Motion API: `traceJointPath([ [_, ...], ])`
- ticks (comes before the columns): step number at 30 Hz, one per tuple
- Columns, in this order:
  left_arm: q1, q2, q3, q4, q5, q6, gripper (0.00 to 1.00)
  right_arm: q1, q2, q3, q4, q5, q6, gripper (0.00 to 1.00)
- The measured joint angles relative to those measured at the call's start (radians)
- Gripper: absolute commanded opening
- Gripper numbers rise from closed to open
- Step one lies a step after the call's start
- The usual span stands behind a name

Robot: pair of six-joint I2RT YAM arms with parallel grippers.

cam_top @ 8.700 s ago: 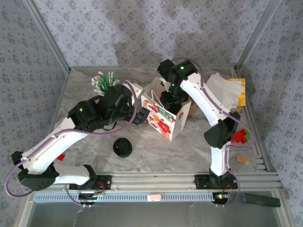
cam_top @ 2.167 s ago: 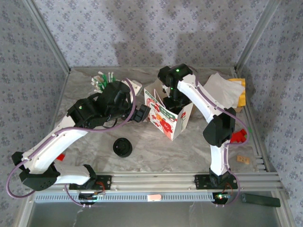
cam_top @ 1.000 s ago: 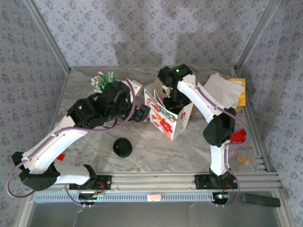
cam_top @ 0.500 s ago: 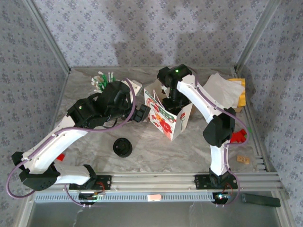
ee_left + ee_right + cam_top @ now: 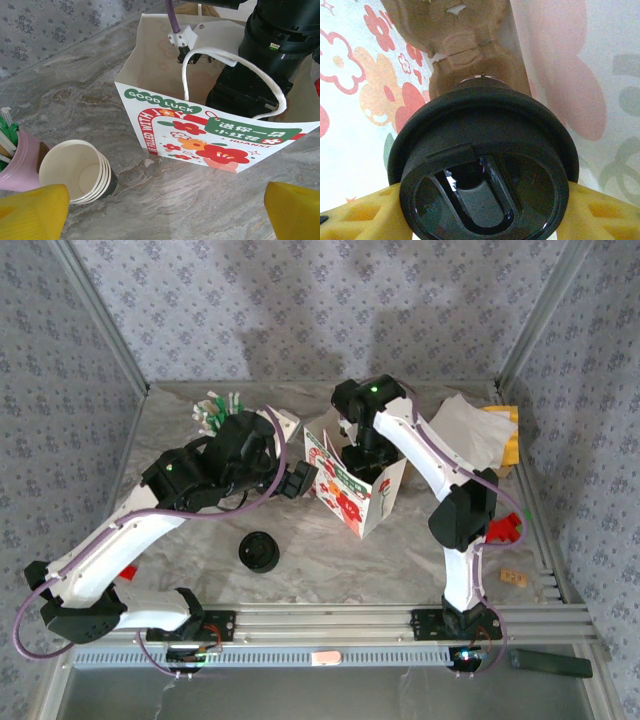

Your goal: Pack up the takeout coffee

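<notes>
The takeout coffee [image 5: 482, 165], a dark paper cup under a round black lid, hangs inside the flowered paper bag [image 5: 350, 488]. My right gripper [image 5: 482, 217] is shut on it, a yellow finger [image 5: 360, 217] pressed to each side below the lid. From above, the right gripper [image 5: 366, 452] reaches down through the bag's open top, so the cup is hidden there. My left gripper [image 5: 300, 480] stands open just left of the bag. Its yellow fingertips [image 5: 30, 210] are wide apart over bare table, and the bag [image 5: 210, 135] is ahead of them.
A stack of lidless cups [image 5: 72, 170] and a pink holder of straws [image 5: 15, 160] stand left of the bag. A pile of black lids [image 5: 258, 551] lies in front. White paper [image 5: 465, 430], a yellow item [image 5: 508, 435] and red pieces [image 5: 505, 528] sit at the right.
Over the last second nothing has visibly moved. Since the oldest frame the right gripper has gone deeper into the bag, and the bag has shifted slightly right.
</notes>
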Motion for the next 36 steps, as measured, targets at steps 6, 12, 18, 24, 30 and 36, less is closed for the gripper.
traceJointPath([
  [6,0.0,0.0,0.0,0.0,0.0,0.0,1.0,0.004,0.011,0.008,0.0,0.0,0.0,0.55],
  [12,0.0,0.0,0.0,0.0,0.0,0.0,1.0,0.005,0.023,0.009,0.0,0.0,0.0,0.55],
  [18,0.0,0.0,0.0,0.0,0.0,0.0,1.0,0.005,0.028,0.009,0.0,0.0,0.0,0.55],
  [24,0.0,-0.002,0.0,-0.003,0.0,0.0,1.0,0.005,0.028,0.004,0.0,-0.001,0.0,0.55],
  [30,0.0,-0.002,0.0,-0.004,0.0,0.0,1.0,0.005,0.028,-0.017,0.0,-0.001,0.0,0.55],
  [36,0.0,-0.002,0.0,-0.004,0.0,0.001,1.0,0.005,0.028,-0.044,-0.001,-0.001,0.0,0.55],
])
